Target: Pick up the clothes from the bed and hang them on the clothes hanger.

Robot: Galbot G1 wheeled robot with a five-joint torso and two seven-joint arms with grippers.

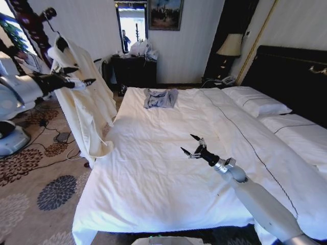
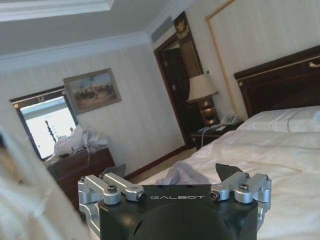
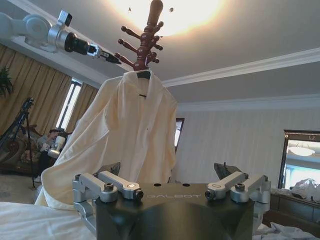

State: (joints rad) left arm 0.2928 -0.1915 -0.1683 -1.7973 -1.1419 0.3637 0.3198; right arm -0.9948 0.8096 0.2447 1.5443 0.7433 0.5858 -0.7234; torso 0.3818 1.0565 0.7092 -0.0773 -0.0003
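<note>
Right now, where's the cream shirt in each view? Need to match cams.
Head view: cream shirt hangs at left beside the bed, left gripper in front of it.
Left wrist view: blurred pale fabric at the near edge, probably the shirt.
Right wrist view: centre, hanging from the wooden coat stand.
Shared landmark: the bed.

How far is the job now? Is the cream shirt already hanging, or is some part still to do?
The main part looks done: the cream shirt hangs from a black hanger on the wooden coat stand, off the bed. Nothing is in hand: the left gripper is open beside the shirt, and the right gripper hovers open over the bed. Nothing of the hanging seems left. A grey-blue garment lies on the bed.
</note>
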